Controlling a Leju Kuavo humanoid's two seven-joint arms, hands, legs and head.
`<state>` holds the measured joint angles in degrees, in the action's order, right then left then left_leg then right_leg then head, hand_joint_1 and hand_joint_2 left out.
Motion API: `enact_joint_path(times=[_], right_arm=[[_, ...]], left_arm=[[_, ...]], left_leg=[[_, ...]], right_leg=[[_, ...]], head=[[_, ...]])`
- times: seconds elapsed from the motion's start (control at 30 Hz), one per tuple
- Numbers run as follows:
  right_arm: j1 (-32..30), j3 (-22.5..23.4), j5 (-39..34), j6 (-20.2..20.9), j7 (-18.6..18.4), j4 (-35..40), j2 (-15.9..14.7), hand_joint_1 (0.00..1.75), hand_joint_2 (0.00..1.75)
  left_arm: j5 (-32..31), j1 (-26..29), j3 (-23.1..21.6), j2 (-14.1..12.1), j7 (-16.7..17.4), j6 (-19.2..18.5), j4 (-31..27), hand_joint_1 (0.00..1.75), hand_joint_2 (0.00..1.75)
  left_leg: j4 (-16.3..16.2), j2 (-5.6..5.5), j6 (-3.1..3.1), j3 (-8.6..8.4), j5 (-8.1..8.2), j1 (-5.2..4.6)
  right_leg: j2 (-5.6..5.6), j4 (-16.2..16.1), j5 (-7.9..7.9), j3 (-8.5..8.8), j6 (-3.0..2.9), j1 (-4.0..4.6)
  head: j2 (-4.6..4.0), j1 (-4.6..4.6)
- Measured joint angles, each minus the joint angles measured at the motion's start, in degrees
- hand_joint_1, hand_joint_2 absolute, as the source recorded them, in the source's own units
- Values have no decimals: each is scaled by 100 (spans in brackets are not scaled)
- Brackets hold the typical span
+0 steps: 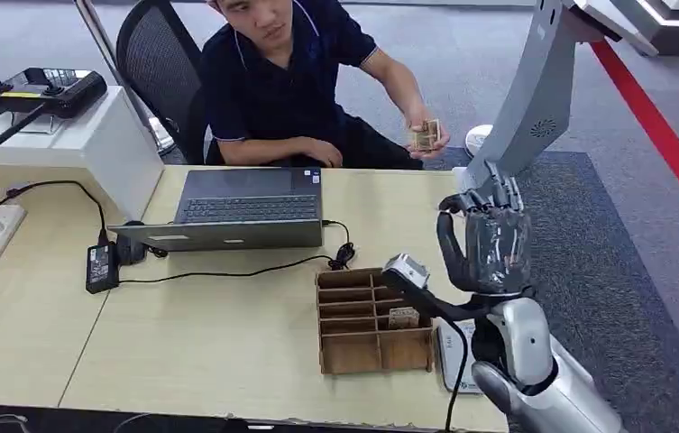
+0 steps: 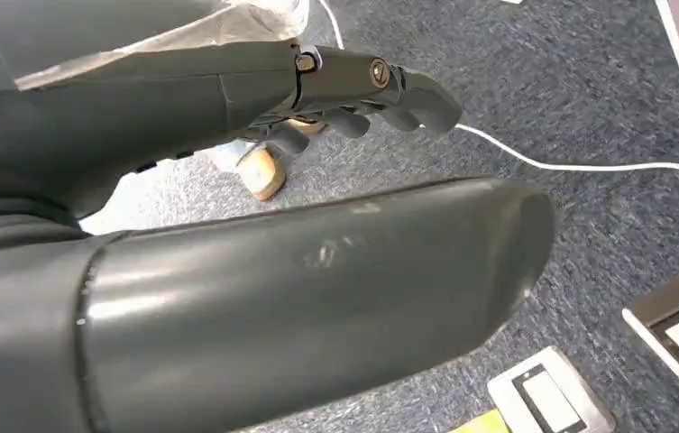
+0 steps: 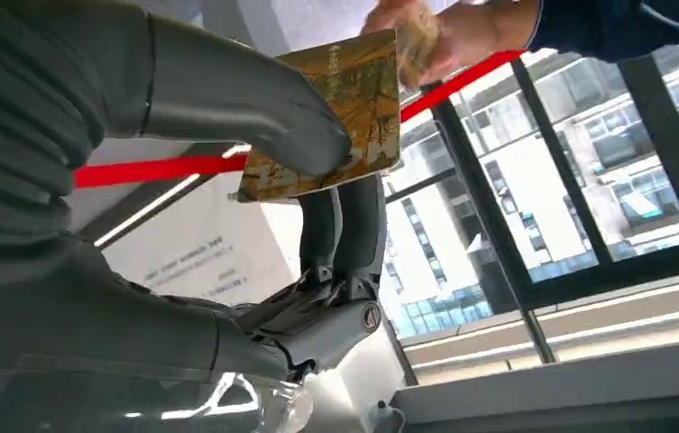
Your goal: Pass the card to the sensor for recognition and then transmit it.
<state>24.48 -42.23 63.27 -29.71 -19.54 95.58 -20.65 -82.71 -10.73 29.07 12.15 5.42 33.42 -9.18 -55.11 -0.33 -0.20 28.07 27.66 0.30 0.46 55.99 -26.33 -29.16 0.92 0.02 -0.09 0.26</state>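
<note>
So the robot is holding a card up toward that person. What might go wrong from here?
The card sits only between the right robot hand thumb and fingers, mostly sticking out, so it may slip and drop.

The person's hand already holds some cards and is reaching in; a mistimed handover might fumble it.

The raised robot hand is near the grey stand and might bump it.

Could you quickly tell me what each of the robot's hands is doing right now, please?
Left hand: open, holding nothing.
Right hand: raised, pinching the card between thumb and fingers.
</note>
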Motion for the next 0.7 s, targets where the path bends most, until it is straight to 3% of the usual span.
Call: enact_joint_path(times=[0.33,0.7], right_arm=[[-9,-164,-310,-513,205,-645,505,175,175],[-8,-249,-395,-640,258,-1099,782,175,175]], left_arm=[[-44,2,-17,20,42,0,-2,0,0],[-44,2,-26,28,55,0,-2,0,0]], left_leg=[[0,-4,0,3,0,0],[-1,-7,1,2,-1,0]], right_leg=[[-4,0,0,-1,1,-3],[-7,0,0,-1,1,-4]], head=[[0,0],[0,0]])
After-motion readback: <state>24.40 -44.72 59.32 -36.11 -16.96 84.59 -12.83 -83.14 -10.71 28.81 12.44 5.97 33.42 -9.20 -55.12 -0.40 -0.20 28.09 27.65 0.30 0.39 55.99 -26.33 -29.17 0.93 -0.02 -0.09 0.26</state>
